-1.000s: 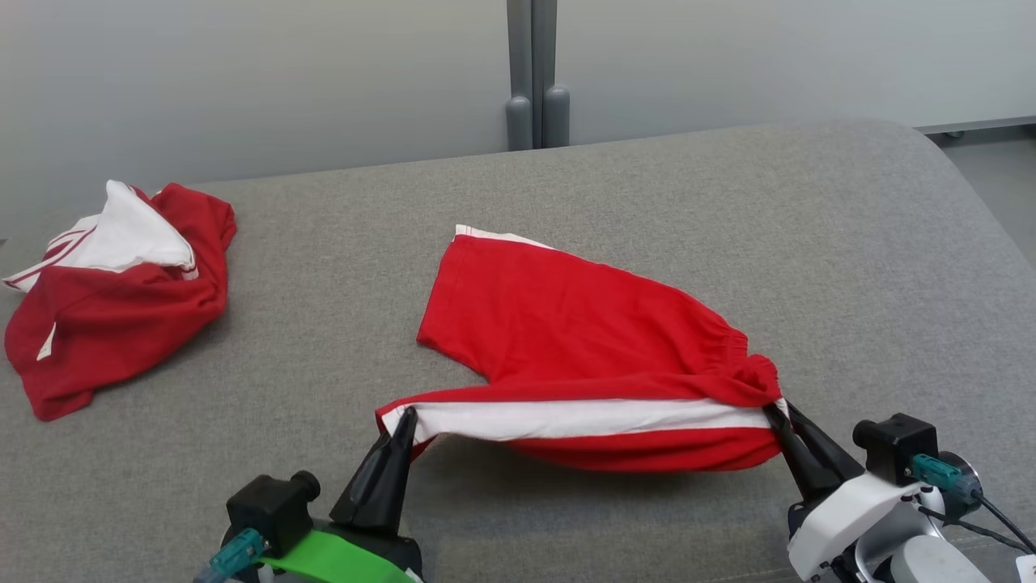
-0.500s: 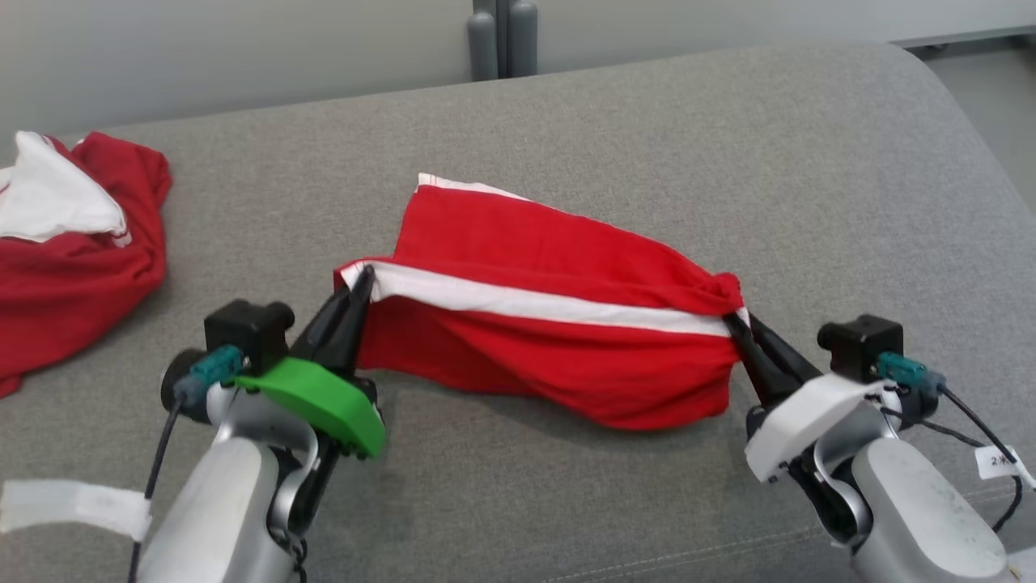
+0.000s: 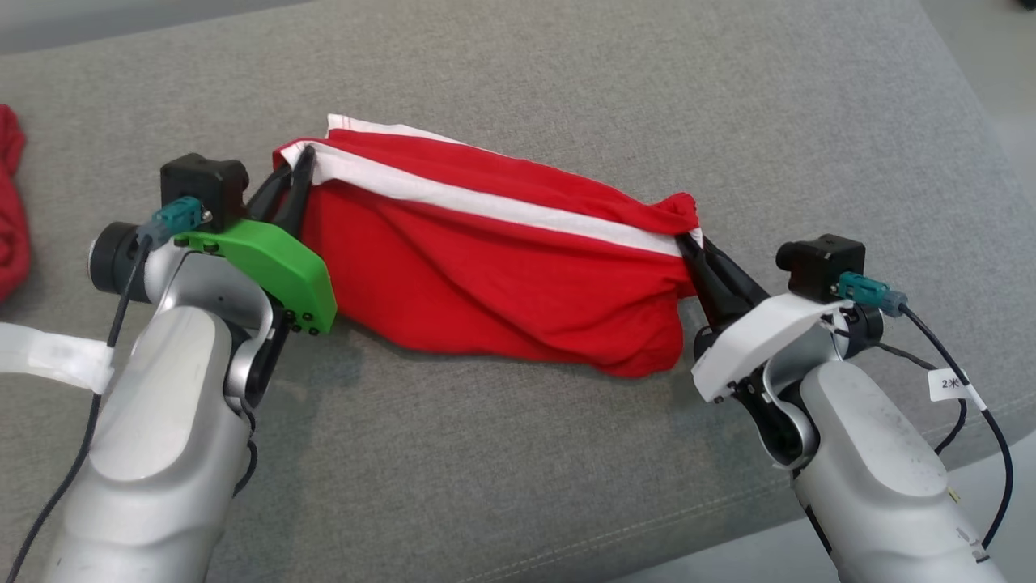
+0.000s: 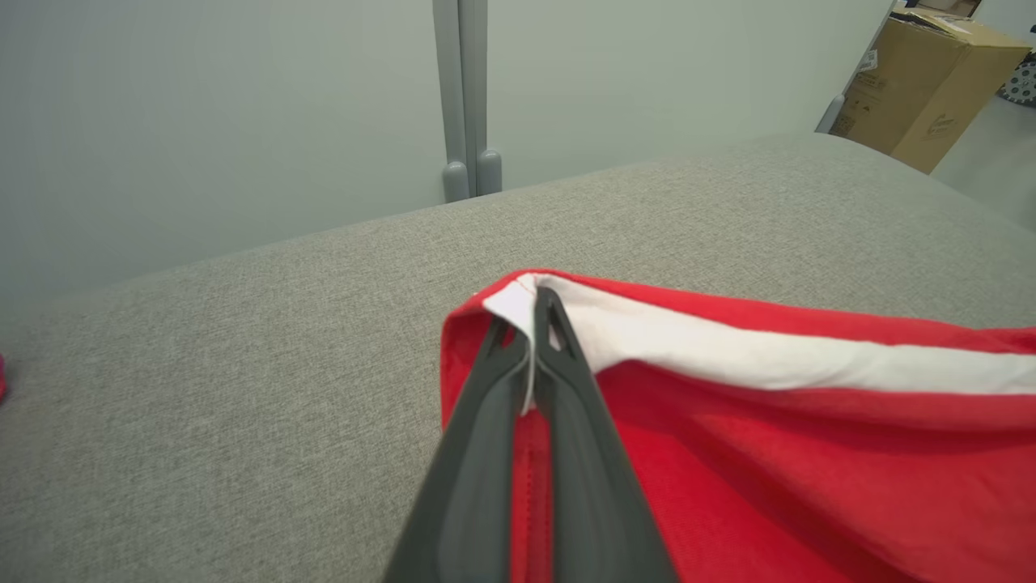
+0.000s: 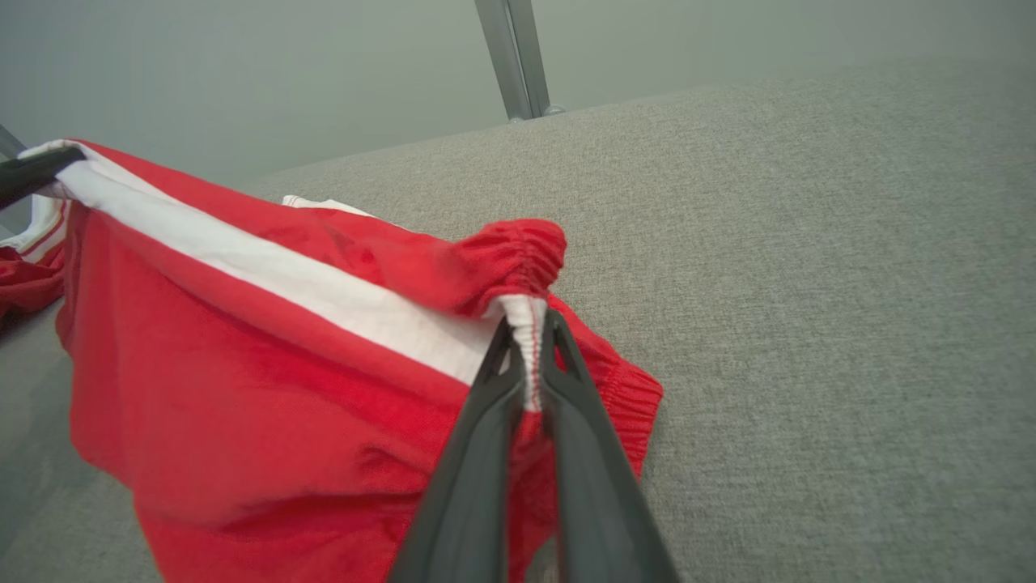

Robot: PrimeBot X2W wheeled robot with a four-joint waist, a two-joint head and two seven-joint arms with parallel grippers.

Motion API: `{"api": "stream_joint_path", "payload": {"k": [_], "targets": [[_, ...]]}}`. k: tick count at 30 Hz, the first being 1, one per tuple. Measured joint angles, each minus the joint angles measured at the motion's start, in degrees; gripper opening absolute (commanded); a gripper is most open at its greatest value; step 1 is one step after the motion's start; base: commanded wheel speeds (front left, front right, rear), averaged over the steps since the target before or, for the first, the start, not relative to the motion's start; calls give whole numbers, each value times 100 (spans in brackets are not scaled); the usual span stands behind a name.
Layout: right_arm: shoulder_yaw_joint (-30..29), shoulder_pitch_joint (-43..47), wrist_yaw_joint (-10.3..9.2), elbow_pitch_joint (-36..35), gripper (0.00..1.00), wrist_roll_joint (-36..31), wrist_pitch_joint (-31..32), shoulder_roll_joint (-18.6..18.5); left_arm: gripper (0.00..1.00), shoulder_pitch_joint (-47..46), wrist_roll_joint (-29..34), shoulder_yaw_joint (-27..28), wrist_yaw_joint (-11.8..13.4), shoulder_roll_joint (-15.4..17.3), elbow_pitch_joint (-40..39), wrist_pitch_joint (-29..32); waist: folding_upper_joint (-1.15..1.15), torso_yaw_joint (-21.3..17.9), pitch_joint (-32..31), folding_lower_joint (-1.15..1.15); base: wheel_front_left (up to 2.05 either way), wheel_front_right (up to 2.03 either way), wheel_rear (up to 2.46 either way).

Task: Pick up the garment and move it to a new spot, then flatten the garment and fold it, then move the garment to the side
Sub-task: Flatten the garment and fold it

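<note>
The garment (image 3: 494, 275) is a pair of red shorts with a white side stripe, stretched between both grippers over the grey cushion. My left gripper (image 3: 301, 162) is shut on the white-striped hem corner (image 4: 518, 304). My right gripper (image 3: 689, 243) is shut on the gathered elastic waistband (image 5: 526, 316). The lifted half hangs down in front; the far leg (image 3: 356, 128) still lies on the cushion behind it. In the right wrist view the left gripper's fingertips (image 5: 32, 174) show at the far end of the stripe.
The grey cushion (image 3: 566, 453) spreads wide around the shorts. Another red garment (image 3: 10, 219) lies at the left edge. A grey post (image 4: 465, 97) stands behind the cushion, and a cardboard box (image 4: 931, 73) sits off to the right.
Both grippers carried the striped edge away from me, over the rest of the shorts. The head camera tilted down, so the other red garment slid almost out of frame.
</note>
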Motion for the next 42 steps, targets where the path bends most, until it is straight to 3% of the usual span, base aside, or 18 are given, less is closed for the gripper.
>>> {"api": "stream_joint_path", "payload": {"k": [5, 10, 13, 15, 17, 18, 19, 20, 42], "targets": [[31, -312, -5, 292, 0, 20, -159, 92, 10, -341, 171, 18, 14, 78, 393, 23, 0, -240, 277, 0, 0, 0, 0], [82, -411, -7, 621, 0, 89, -296, 102, 4, -576, 253, -63, 9, 57, 779, 23, 0, -449, 483, 0, 0, 0, 0], [99, -501, -8, 769, 4, 113, -393, 115, 15, -702, 254, -86, -33, 0, 961, 12, 0, -524, 572, 0, 0, 0, 0], [123, -567, -7, 858, 24, 145, -447, 123, 23, -782, 255, -83, -33, -13, 1093, -3, 0, -554, 608, 0, 0, 0, 0], [142, -621, -7, 942, 44, 149, -488, 124, 43, -861, 267, -66, -31, -11, 1194, -70, 0, -565, 621, 0, 0, 0, 0], [153, -647, -7, 987, 76, 149, -516, 124, 92, -902, 287, -48, -31, -10, 1251, -99, 0, -564, 619, 0, 0, 0, 0], [159, -678, -7, 1025, 94, 152, -530, 123, 100, -937, 290, -35, -30, -9, 1290, -124, 0, -562, 615, 0, 0, 0, 0], [165, -703, -7, 1054, 100, 158, -557, 123, 100, -969, 290, -29, -30, -10, 1328, -146, 0, -559, 611, 0, 0, 0, 0], [-3, -755, -7, 1228, 100, 188, -804, 107, 100, -868, 54, 55, -40, -369, 2614, -576, 0, -254, 57, 0, 0, 0, 0]]}}
